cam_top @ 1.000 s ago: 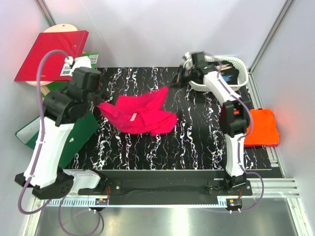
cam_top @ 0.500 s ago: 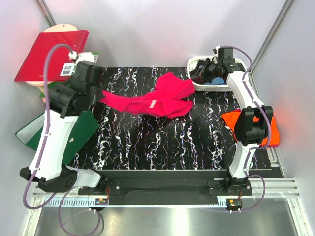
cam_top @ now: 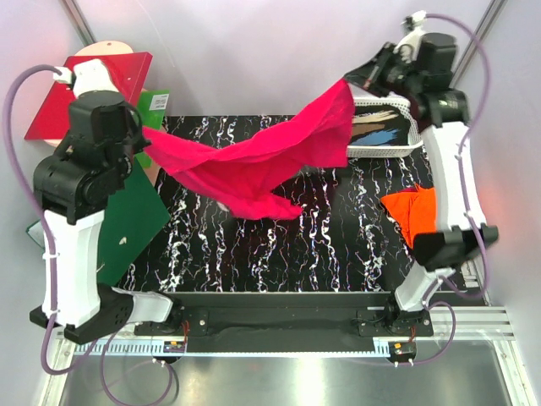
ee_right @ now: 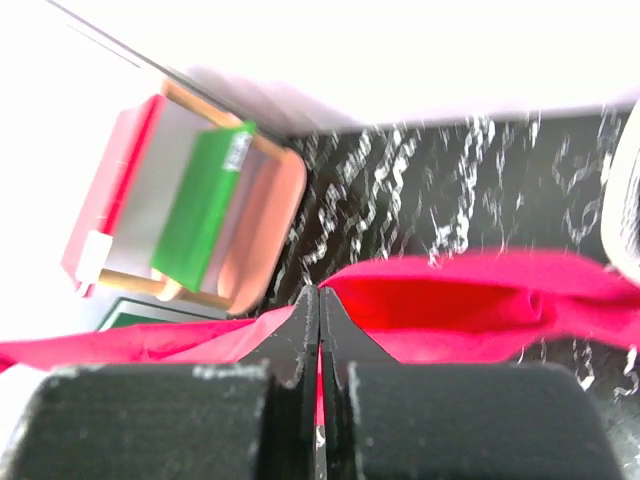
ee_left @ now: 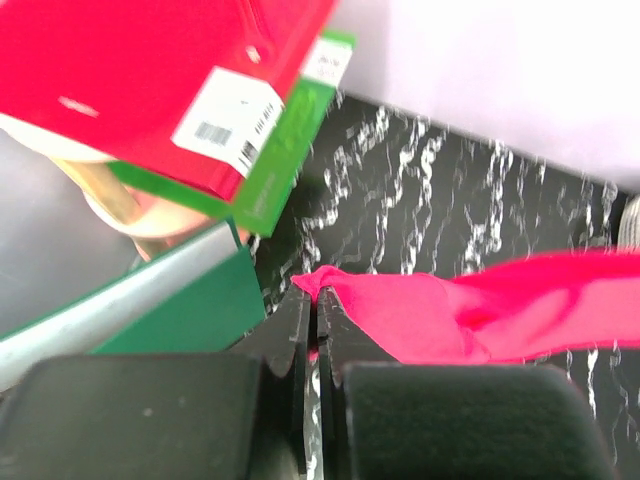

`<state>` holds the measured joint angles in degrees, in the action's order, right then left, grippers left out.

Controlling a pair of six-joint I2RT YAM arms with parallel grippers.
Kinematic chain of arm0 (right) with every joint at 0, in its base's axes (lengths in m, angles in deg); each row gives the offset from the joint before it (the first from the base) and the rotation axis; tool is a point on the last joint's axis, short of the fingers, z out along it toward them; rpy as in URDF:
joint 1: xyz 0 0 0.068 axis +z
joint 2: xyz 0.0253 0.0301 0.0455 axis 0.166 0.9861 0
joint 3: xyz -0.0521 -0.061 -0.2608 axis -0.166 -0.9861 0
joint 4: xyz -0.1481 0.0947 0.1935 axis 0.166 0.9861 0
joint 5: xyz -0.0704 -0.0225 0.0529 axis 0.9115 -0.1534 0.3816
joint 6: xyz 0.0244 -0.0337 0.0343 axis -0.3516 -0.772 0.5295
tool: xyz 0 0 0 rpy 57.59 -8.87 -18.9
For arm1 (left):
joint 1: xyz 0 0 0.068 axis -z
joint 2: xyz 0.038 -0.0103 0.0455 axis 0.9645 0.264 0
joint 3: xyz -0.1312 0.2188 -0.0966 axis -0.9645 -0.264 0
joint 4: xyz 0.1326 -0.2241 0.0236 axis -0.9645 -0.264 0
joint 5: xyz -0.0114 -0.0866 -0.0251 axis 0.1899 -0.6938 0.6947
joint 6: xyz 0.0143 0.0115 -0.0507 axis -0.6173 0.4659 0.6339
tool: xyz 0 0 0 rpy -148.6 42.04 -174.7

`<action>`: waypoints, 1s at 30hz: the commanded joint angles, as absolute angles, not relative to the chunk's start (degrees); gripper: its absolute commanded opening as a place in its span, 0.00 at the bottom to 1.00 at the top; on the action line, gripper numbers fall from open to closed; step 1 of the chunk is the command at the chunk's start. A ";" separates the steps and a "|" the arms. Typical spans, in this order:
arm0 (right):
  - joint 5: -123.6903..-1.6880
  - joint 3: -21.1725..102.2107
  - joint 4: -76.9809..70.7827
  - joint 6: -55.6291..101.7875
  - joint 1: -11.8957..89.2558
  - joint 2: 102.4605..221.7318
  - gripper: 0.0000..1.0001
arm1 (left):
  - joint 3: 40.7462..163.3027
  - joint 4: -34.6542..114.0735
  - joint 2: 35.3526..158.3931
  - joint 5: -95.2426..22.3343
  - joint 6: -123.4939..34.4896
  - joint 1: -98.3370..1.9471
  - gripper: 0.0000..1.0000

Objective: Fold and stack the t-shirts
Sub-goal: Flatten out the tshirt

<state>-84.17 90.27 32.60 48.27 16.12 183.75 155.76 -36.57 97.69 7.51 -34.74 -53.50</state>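
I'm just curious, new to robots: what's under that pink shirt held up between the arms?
The pink shirt hangs pinched between the left tool and right tool. Around it the black marbled tabletop, the green binder and some of the white basket show; the patch beneath, and part of the white basket, is covered.

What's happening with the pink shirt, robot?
Left tool shut on pink shirt. Right tool shut on other end. Cloth stretched between them over table. Orange shirt lies at right.

The magenta t-shirt (cam_top: pixel 254 165) — soft matt cloth; table (cam_top: pixel 338 245) — glossy, marbled; red binder (cam_top: pixel 84 93) smooth.
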 commanded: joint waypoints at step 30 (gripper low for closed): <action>-63.31 47.88 39.38 41.41 13.51 154.83 0.00 | 148.34 -24.80 102.75 -8.41 -36.22 -53.86 0.00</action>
<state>-63.95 55.60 40.66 41.78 13.56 147.60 152.48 -22.64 94.90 -0.03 -41.23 -52.89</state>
